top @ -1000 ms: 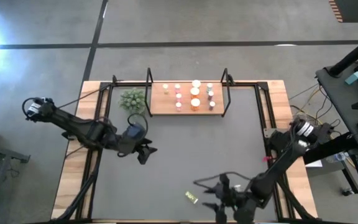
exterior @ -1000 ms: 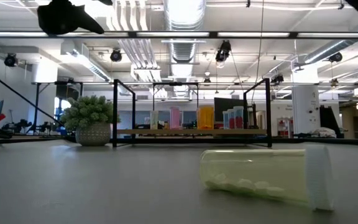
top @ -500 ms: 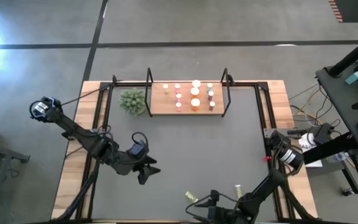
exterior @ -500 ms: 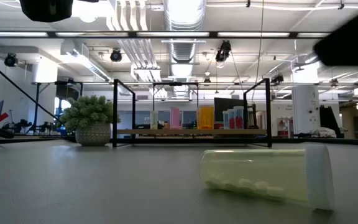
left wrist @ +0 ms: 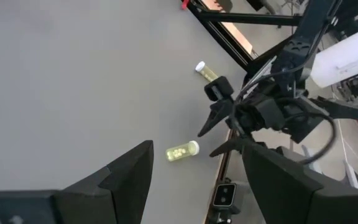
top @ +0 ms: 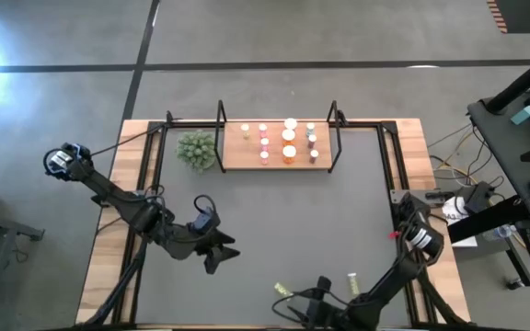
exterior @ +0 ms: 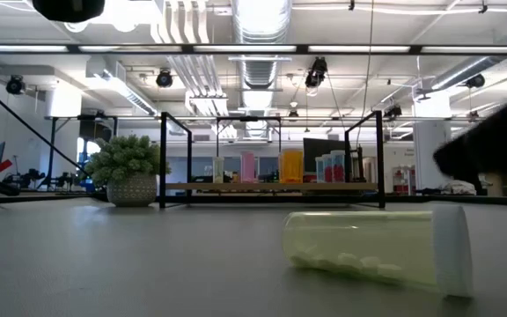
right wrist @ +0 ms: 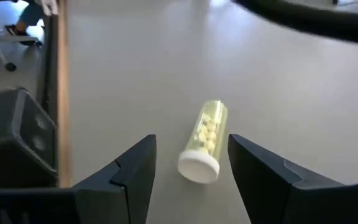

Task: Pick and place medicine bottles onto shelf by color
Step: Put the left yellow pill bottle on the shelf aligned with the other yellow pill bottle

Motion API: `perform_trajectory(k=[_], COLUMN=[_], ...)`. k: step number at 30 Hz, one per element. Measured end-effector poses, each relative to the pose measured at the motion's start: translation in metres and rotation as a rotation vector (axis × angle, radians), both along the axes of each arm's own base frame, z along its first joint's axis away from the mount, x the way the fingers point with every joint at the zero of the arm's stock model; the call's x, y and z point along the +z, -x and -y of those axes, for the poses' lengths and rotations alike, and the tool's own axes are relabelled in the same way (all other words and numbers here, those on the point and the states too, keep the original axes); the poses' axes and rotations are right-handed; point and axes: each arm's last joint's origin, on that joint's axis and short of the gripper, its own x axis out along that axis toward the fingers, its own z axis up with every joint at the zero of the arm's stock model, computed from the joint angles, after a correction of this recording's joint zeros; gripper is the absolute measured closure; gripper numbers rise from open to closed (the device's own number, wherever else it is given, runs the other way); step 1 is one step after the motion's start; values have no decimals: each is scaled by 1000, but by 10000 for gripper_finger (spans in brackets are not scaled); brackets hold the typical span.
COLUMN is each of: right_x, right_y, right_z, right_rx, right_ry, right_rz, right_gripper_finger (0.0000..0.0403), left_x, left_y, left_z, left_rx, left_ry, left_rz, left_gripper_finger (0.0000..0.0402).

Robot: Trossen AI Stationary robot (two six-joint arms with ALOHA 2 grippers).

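A dark grey mat (top: 274, 230) is seen covering the wooden table (top: 109, 267), with the shelf (top: 277, 156) set at its far edge, its light board framed by black uprights. Small white-capped medicine bottles (top: 288, 142) (orange, pink and pale) are stood in rows on the board, and a small potted green plant (top: 196, 148) is placed just beside the shelf's left end.

The left gripper (top: 217, 250) is held above the mat's left half, its fingers (left wrist: 126, 177) spread wide with nothing between them.

At the near edge, the right gripper (top: 294, 308) is lowered over a yellow-green bottle (right wrist: 204, 142) lying on its side; its fingers (right wrist: 263, 174) are parted on either side of the bottle, not touching it.

A second yellow-green bottle (top: 351, 280) is seen lying near the right arm.
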Motion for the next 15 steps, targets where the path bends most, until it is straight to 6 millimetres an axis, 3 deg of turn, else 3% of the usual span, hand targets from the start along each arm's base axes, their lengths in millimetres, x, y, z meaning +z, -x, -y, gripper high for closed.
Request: perform_trajectory(k=[15], right_x=[-34], right_y=[-10], right_z=[7], right_rx=[-77], right_ry=[-55], right_rz=[2], right_gripper_finger=[213], left_x=[-1], left_y=[0], left_z=[0], left_rx=[-2], left_ry=[-4], left_rz=[-3], left_gripper_finger=[171])
